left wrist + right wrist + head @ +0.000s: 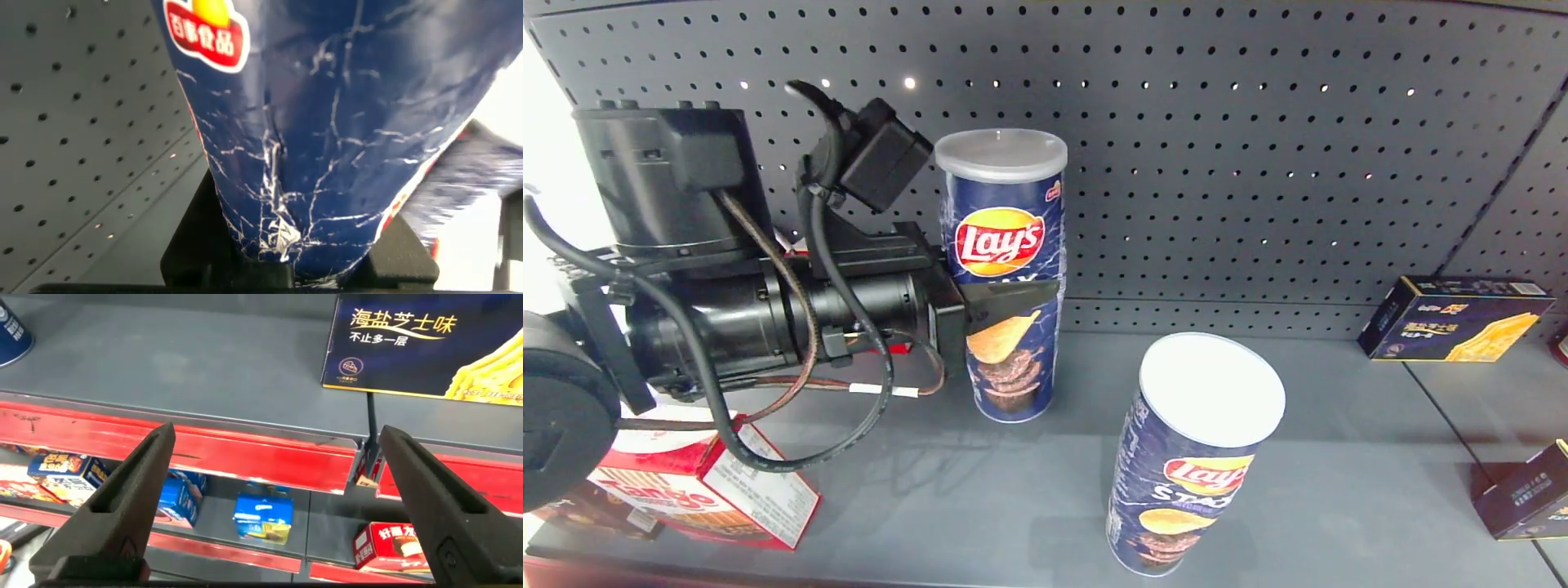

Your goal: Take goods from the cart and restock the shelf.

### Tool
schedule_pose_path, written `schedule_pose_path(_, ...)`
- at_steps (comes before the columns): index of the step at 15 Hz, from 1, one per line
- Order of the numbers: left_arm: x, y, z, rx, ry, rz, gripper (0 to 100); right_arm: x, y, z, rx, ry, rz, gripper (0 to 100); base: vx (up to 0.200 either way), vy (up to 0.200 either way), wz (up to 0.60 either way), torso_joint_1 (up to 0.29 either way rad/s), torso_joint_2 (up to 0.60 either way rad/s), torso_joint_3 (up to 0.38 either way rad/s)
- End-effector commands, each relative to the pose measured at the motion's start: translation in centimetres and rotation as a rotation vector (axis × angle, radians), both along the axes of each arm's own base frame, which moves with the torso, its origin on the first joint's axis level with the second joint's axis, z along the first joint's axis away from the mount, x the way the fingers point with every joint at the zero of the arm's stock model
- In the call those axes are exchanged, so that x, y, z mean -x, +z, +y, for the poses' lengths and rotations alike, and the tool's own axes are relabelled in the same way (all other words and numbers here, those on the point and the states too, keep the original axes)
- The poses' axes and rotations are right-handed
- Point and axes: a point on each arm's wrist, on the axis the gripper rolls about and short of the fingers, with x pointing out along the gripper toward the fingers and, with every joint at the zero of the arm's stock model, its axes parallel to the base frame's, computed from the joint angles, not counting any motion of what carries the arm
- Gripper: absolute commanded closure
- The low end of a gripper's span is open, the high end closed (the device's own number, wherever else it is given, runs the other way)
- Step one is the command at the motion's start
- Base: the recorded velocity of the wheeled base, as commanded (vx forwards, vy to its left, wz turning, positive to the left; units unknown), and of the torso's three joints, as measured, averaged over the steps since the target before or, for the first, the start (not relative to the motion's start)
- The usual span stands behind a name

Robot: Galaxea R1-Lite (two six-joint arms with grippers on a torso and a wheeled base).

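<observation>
A tall blue chip can [1005, 269] with a clear lid is held upright in the air near the pegboard back of the grey shelf [1339, 457]. My left gripper [1011, 300] is shut on its middle, coming from the left. In the left wrist view the can [327, 122] sits between the black fingers [204, 245]. A second blue chip can [1192, 465] stands free further forward and to the right. My right gripper [278, 531] hangs open and holds nothing, in front of the red shelf edge [204, 433].
A red snack box [703, 490] lies at the shelf's front left. Dark blue boxes [1454, 318] [1527, 490] lie at the right; one [425, 343] sits just beyond my right gripper. The lower shelf holds blue boxes [263, 514] and a red box [388, 543].
</observation>
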Motion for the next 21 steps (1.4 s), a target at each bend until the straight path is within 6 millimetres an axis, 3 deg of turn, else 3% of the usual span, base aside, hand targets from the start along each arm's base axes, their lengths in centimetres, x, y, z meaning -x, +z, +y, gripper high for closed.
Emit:
schedule_pose_path(1, -1.2, -0.9, -0.3, -0.016, 0.022, 0.021, 100, 0.0, 0.0, 0.0, 0.000, 0.000, 0.004, 0, 0.000, 0.000, 0.00, 0.000, 0.00, 0.000)
schedule_pose_path(3, -1.7, -0.6, -0.9, -0.022, 0.060, 0.021, 100, 0.0, 0.0, 0.0, 0.000, 0.000, 0.004, 0, 0.000, 0.000, 0.00, 0.000, 0.00, 0.000)
schedule_pose_path(4, -2.2, -0.8, -2.9, -0.029, 0.081, 0.017, 100, 0.0, 0.0, 0.0, 0.000, 0.000, 0.004, 0, 0.000, 0.000, 0.00, 0.000, 0.00, 0.000)
schedule_pose_path(7, -3.2, -0.7, -4.8, -0.023, 0.091, 0.002, 100, 0.0, 0.0, 0.0, 0.000, 0.000, 0.004, 0, 0.000, 0.000, 0.00, 0.000, 0.00, 0.000)
schedule_pose_path(13, -5.6, -2.7, -6.3, 0.018, 0.197, -0.016, 100, 0.0, 0.0, 0.0, -0.001, 0.000, 0.004, 0, 0.000, 0.000, 0.00, 0.000, 0.00, 0.000)
schedule_pose_path(21, -5.7, -3.9, -8.1, 0.064, 0.161, 0.000, 100, 0.0, 0.0, 0.0, 0.000, 0.000, 0.004, 0, 0.000, 0.000, 0.00, 0.000, 0.00, 0.000)
